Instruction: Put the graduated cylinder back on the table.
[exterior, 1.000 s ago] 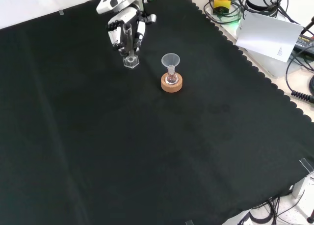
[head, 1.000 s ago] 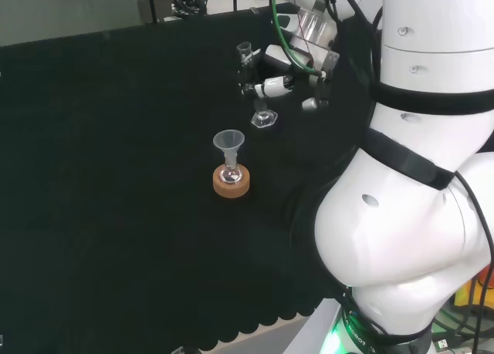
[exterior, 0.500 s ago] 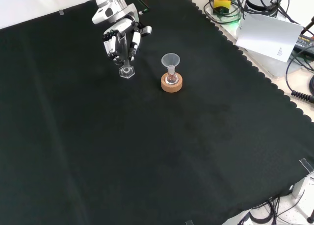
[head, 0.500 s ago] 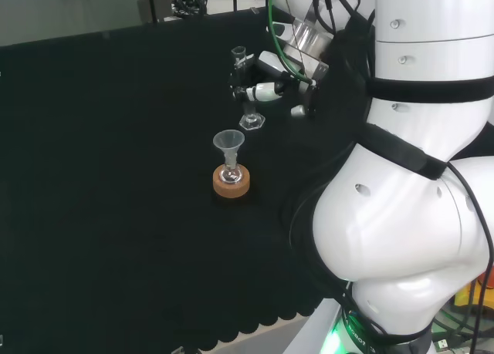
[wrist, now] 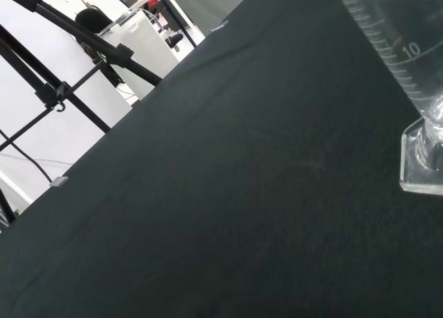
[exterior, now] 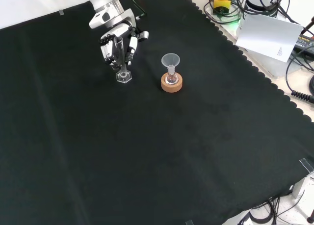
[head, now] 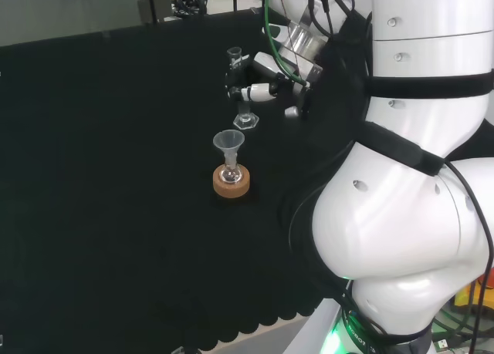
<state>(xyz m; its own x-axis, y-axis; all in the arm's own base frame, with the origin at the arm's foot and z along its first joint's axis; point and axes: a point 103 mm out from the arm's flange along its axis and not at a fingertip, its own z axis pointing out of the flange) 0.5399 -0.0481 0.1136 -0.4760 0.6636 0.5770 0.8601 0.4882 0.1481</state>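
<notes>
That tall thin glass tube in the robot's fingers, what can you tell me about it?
It is a graduated cylinder of clear glass or plastic: a slim tube with a pouring lip at the top, printed scale marks along its side, and a flat hexagonal foot. It stands about upright. The hand has its fingers curled round the tube's middle. In the front view it is left of the funnel on the cork ring. Whether the foot touches the black cloth cannot be told.

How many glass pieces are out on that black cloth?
3 that I can see: a graduated cylinder in the hand, and a funnel in a small flask on a cork ring. Clear ware may hide.
</notes>
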